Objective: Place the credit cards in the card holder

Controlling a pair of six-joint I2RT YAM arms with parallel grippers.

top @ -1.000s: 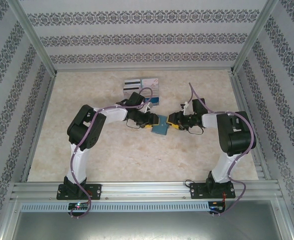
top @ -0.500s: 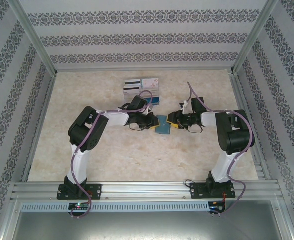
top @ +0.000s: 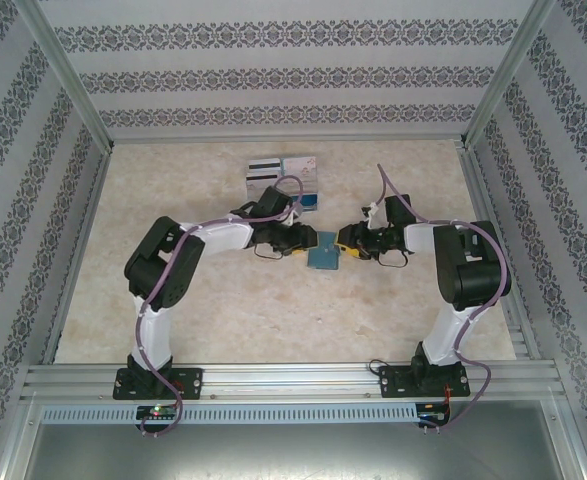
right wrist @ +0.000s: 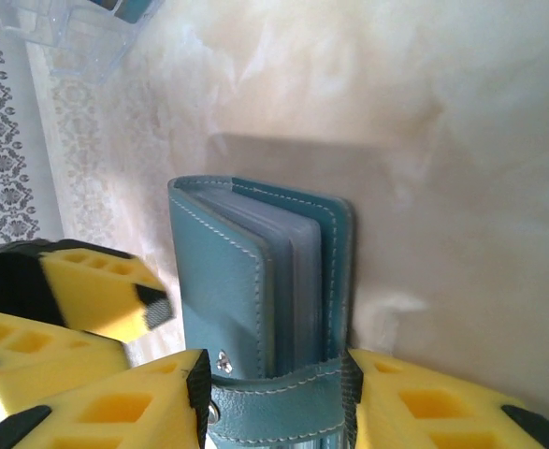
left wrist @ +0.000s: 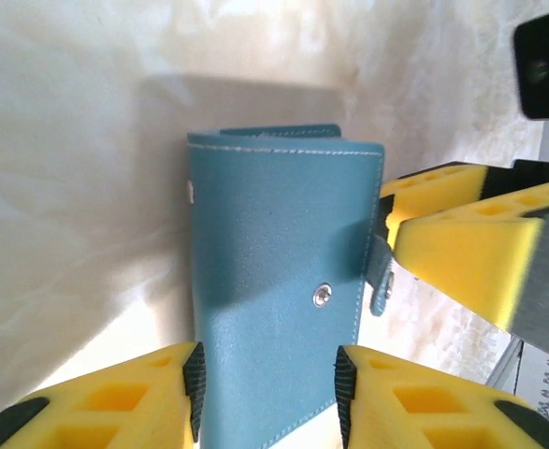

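The teal card holder (top: 325,254) lies mid-table between both grippers. My right gripper (top: 341,247) is part open around its strap end (right wrist: 274,412), where the covers stand slightly apart over pale inner sleeves (right wrist: 297,281). My left gripper (left wrist: 268,388) is open at the opposite edge, and its pads (left wrist: 193,388) flank the front cover (left wrist: 274,243) near the snap stud (left wrist: 323,296). The credit cards (top: 264,168), white with black stripes, lie in the clear tray behind.
The clear compartmented tray (top: 281,180) sits at the back of the marble-patterned table (top: 273,320), just behind the left arm. Patterned walls and metal rails close in the table on three sides. Bare table lies in front of the grippers.
The left arm's elbow has swung left and toward the near edge while its gripper stayed at the card holder. The holder has shifted slightly right. The right arm has barely moved.
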